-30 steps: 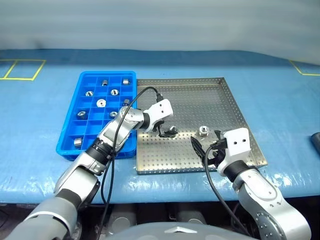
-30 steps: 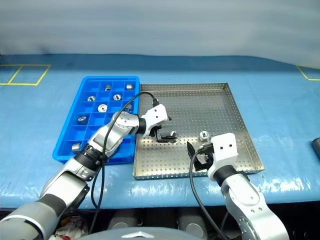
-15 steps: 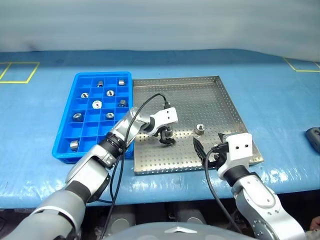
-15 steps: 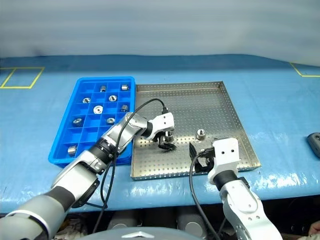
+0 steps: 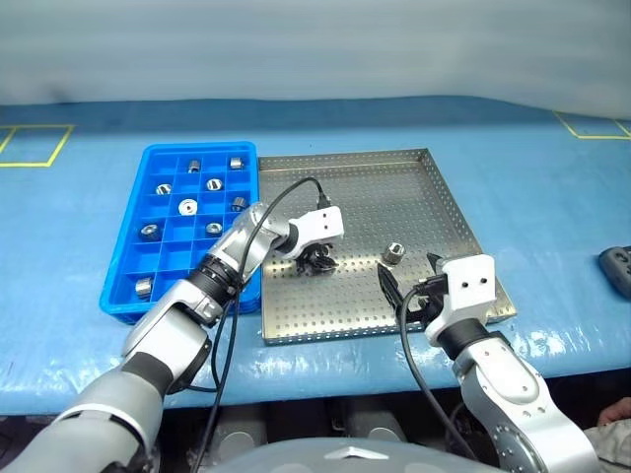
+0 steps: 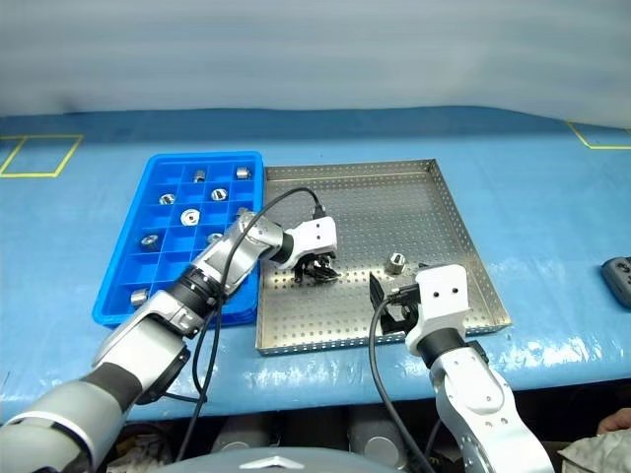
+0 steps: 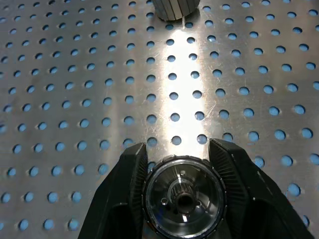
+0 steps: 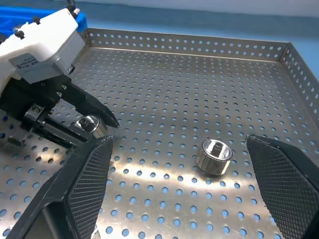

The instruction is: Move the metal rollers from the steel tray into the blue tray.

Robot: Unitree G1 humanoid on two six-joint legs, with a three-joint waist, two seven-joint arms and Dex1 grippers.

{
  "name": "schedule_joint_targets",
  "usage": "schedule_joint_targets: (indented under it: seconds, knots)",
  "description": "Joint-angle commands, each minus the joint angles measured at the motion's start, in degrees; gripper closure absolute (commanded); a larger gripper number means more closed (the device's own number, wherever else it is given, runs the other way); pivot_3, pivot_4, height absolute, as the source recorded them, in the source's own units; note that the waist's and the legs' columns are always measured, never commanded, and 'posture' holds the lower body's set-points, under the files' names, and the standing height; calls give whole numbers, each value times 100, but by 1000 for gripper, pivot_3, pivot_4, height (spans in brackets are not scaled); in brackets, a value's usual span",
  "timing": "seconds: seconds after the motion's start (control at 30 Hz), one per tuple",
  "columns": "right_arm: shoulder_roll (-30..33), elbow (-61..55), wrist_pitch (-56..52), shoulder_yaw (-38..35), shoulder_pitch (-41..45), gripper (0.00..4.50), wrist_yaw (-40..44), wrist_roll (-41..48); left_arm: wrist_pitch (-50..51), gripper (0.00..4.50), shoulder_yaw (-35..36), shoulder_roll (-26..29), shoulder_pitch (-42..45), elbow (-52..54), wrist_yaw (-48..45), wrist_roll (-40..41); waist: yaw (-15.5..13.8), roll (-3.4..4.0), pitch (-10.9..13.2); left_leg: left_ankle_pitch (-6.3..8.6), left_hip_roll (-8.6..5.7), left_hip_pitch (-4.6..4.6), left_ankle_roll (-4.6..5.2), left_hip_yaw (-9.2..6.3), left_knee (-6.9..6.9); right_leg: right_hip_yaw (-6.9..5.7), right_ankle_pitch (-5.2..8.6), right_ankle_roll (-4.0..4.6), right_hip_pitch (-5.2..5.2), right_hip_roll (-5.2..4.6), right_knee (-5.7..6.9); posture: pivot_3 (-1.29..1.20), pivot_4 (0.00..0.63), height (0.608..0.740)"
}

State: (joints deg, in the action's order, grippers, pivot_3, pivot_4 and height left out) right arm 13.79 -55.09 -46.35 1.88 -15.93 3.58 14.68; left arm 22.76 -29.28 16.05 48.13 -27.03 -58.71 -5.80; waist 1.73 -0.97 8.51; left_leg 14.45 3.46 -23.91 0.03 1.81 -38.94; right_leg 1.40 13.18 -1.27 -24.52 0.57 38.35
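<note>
**Left hand pinches a roller on the steel tray; right hand waits spread**

At the far left of the blue-covered tabletop (image 5: 552, 187) we see a yellow taped square outline (image 5: 30, 145). Next comes the blue tray (image 5: 128, 296), its long side running away from us, touching or just beside the steel tray's left rim. Nine metal rollers sit in its compartments, each in its own cell: two in the far row (image 5: 194, 166), several through the middle rows, and one alone in the near-left corner cell (image 5: 144, 286).

Our left arm reaches across the blue tray's near-right corner onto the steel tray (image 5: 434, 197). The left hand (image 5: 317, 262) is down over the perforated floor, left of the tray's middle, its two black fingers (image 7: 130, 172) pressed against opposite sides of one roller (image 7: 183, 196). In the left wrist view we look straight at that roller's end face with its centre hole, clamped between the pads.

Right of it, apart from the left hand, a second roller (image 5: 391, 252) stands upright on the steel floor, untouched.

Further right, our right hand (image 5: 406, 293) is over the steel tray's near-right part, its fingers (image 8: 284, 184) spread wide and holding nothing; in its wrist view the loose roller lies ahead, between the two fingers.

A dark object (image 5: 616, 268) lies at the tabletop's right edge.
</note>
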Motion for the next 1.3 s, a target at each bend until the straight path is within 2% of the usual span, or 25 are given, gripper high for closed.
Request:
schedule_joint_targets:
  seconds: [0.03,0.33,0.5,0.77,1.03,1.3]
  knots:
    - [60,-42,34,26,208,0,122,46,335,2780,628,26,-18,888,204,327,-35,0,0,0,0,-1,0,0,0,0,-1,-1,-1,-1,0,26,150,740]
    - [233,260,-75,310,885,0,466,126,1646,2780,2373,89,-1101,3212,2030,605,-105,1,0,2,2,9,3,-8,0,4,-6,-11,1,0,11,102,150,740]
    - [243,553,-50,527,1298,0,636,182,2037,2780,2972,17,-1682,3963,2979,603,-223,-4,3,0,2,15,2,-12,-7,0,-5,-9,2,-1,31,147,150,740]
    - [250,788,-49,728,1632,0,831,232,2478,2780,3324,-107,-2533,4722,4125,469,-436,-7,4,0,-4,13,2,-11,-11,0,-6,-10,4,-7,31,188,150,740]
    - [222,776,-81,748,1543,0,861,277,2853,2780,3747,-215,-3177,5215,4726,499,-458,-11,6,0,0,14,1,-14,-11,-5,-5,-9,4,-7,32,200,150,740]
    - [226,775,-118,729,1562,0,885,304,3028,2780,3871,-316,-3549,5376,5029,524,-489,-14,7,0,0,14,1,-15,-11,-5,-4,-7,4,-8,32,194,150,740]
